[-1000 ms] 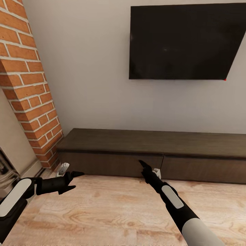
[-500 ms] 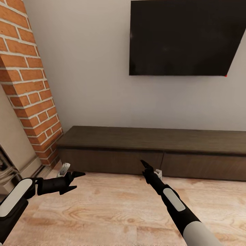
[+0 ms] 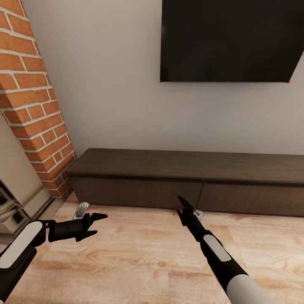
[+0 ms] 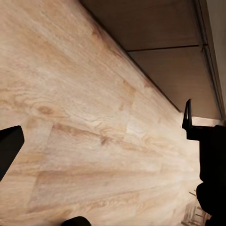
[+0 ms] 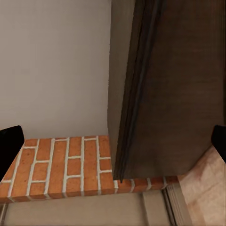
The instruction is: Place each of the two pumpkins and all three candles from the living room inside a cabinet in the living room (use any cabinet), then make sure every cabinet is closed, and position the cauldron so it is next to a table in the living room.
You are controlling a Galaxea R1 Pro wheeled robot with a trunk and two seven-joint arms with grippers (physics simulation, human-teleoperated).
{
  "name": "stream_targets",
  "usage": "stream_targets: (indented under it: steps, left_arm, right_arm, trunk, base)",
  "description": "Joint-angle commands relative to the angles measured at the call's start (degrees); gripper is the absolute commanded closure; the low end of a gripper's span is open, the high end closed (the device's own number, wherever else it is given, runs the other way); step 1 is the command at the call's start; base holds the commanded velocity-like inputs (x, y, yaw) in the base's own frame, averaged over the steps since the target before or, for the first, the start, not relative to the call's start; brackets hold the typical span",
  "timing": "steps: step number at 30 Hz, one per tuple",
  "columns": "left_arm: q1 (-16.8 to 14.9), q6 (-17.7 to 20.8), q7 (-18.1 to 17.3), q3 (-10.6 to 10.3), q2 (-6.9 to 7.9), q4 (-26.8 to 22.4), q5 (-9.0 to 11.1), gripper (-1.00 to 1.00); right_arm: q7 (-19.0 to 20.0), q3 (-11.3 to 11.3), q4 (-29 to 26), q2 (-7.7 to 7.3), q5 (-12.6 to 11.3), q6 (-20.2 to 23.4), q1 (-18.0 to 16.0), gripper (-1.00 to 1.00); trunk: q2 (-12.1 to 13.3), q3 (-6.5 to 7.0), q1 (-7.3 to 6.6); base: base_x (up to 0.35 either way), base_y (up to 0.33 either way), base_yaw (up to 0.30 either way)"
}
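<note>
Left gripper (image 3: 96, 221): hovering low over the plank floor (image 3: 139, 257), fingers spread apart, holding nothing. In the left wrist view its dark fingertips (image 4: 187, 117) are framing bare floorboards (image 4: 84, 117) and, beyond them, the flat cabinet fronts (image 4: 165, 70).

Right gripper (image 3: 184, 205): reaching forward just short of the cabinet (image 3: 185, 175), near the seam between two of its fronts; jaws parted and empty, seen in the right wrist view as dark tips at opposite edges (image 5: 9, 143).

Cabinet: long, low, dark-brown unit lying directly ahead of both grippers, all visible fronts sitting flush and shut; also showing in the right wrist view (image 5: 174, 89).

Brick fireplace column (image 3: 33, 97): standing beyond the left gripper, meeting the cabinet's left end; also showing in the right wrist view (image 5: 70, 165).

Wall-mounted black screen (image 3: 230, 40): hanging above the cabinet, well above the right gripper.
</note>
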Motion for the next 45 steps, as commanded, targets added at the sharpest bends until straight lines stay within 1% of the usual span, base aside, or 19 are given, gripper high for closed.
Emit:
stream_targets:
  steps: [1,10,14,16,19,20,22,25,26,27,28,29,31,32,33,35,40,45]
  left_arm:
    - [0.0,0.0,0.4,-0.1,0.08,0.0,0.6,-1.0]
    - [-0.1,0.0,0.1,-0.1,0.22,-0.1,0.6,-1.0]
    - [0.0,0.0,0.1,-0.1,0.27,-0.6,0.7,-1.0]
    - [0.3,0.0,0.1,-0.1,0.29,-1.7,0.6,-1.0]
    - [2.4,0.0,0.1,-0.1,0.31,-6.8,0.6,-1.0]
    - [2.7,0.0,0.1,0.0,0.31,-7.5,0.7,-1.0]
    - [3.7,0.0,0.0,0.0,0.66,-9.9,0.7,-1.0]
    - [4.1,0.0,0.0,0.0,1.0,-11.1,0.9,-1.0]
    - [4.1,0.0,0.0,0.0,1.04,-11.2,1.1,-1.0]
    - [4.2,0.0,0.0,0.0,1.11,-11.4,1.9,-1.0]
    - [4.2,0.0,0.0,-0.1,1.41,-11.5,3.6,-1.0]
    - [4.3,0.0,0.0,-0.2,1.8,-11.6,4.5,-1.0]
    - [4.3,0.0,0.0,-0.4,2.47,-12.0,5.7,-1.0]
    - [4.3,0.0,0.0,-0.4,2.59,-12.1,5.9,-1.0]
    - [4.4,0.0,0.0,-0.4,2.81,-12.3,6.2,-1.0]
    - [4.4,0.0,0.0,-0.5,2.95,-12.4,6.5,-1.0]
    - [4.4,0.0,0.0,-0.5,3.0,-12.6,6.6,-1.0]
    - [4.4,0.0,0.0,-0.5,2.98,-12.6,6.6,-1.0]
  right_arm:
    - [0.2,0.1,0.1,-0.01,-0.7,0.2,0.0,-1.0]
    - [0.3,0.0,0.3,0.14,-0.9,0.1,0.0,-1.0]
    - [0.4,0.1,0.2,0.09,-0.7,0.1,0.0,-1.0]
    - [0.5,0.1,0.2,0.09,-0.4,0.0,0.0,-1.0]
    - [0.5,0.2,0.1,0.11,-0.4,-2.1,0.0,-1.0]
    - [0.5,0.1,0.1,0.09,-0.4,-2.7,0.0,-1.0]
    - [2.1,0.1,0.1,0.02,-0.8,-4.6,0.0,-1.0]
    - [7.9,0.0,0.3,-0.04,-0.9,-5.6,0.0,-1.0]
    - [8.8,0.0,0.3,-0.03,-0.9,-5.6,0.0,-1.0]
    - [10.3,0.0,0.4,-0.02,-0.9,-5.7,0.0,-1.0]
    - [11.7,0.0,0.4,-0.02,-0.9,-5.8,0.0,-1.0]
    - [12.2,0.0,0.6,-0.02,-1.0,-5.9,0.0,-1.0]
    - [13.4,0.0,1.4,-0.01,-1.5,-6.1,0.0,-1.0]
    - [13.9,0.0,1.7,-0.01,-1.6,-6.1,0.0,-1.0]
    - [16.0,0.0,2.3,-0.01,-2.2,-6.2,0.0,-1.0]
    - [18.4,0.0,2.9,-0.01,-2.6,-6.4,0.0,-1.0]
    - [20.2,0.0,4.2,-0.01,-2.9,-7.5,0.0,-1.0]
    - [20.4,0.0,4.5,-0.01,-3.4,-7.7,0.0,-1.0]
  trunk:
    - [0.0,-0.28,0.01]
    - [-0.2,-2.27,0.24]
    - [-0.2,-3.16,0.35]
    - [-0.2,-3.6,0.4]
    - [-0.2,-3.6,0.4]
    - [-0.2,-3.6,0.4]
    - [-0.2,-3.6,0.4]
    - [-0.3,-4.27,0.47]
    - [-0.3,-4.49,0.5]
    - [-0.3,-4.71,0.53]
    - [-0.3,-4.93,0.55]
    - [-0.3,-5.15,0.58]
    - [-0.4,-5.6,0.63]
    - [-0.4,-5.82,0.65]
    - [-0.4,-6.04,0.68]
    - [-0.4,-6.48,0.73]
    - [-0.5,-7.59,0.86]
    - [-0.5,-7.59,0.86]
  base:
    - [0.0,0.0,0.0]
    - [0.0,0.0,0.0]
    - [0.0,0.0,0.0]
    - [0.0,0.0,0.0]
    - [0.0,0.0,0.0]
    - [0.0,0.0,0.0]
    - [0.0,0.0,0.0]
    - [0.0,0.0,0.0]
    - [0.0,0.0,0.0]
    - [0.0,0.0,0.0]
    - [0.0,0.0,0.0]
    - [0.0,0.0,0.0]
    - [0.0,0.0,0.0]
    - [0.0,0.0,0.0]
    - [0.0,0.0,0.0]
    - [0.0,0.0,0.0]
    - [0.0,0.0,0.0]
    - [0.0,0.0,0.0]
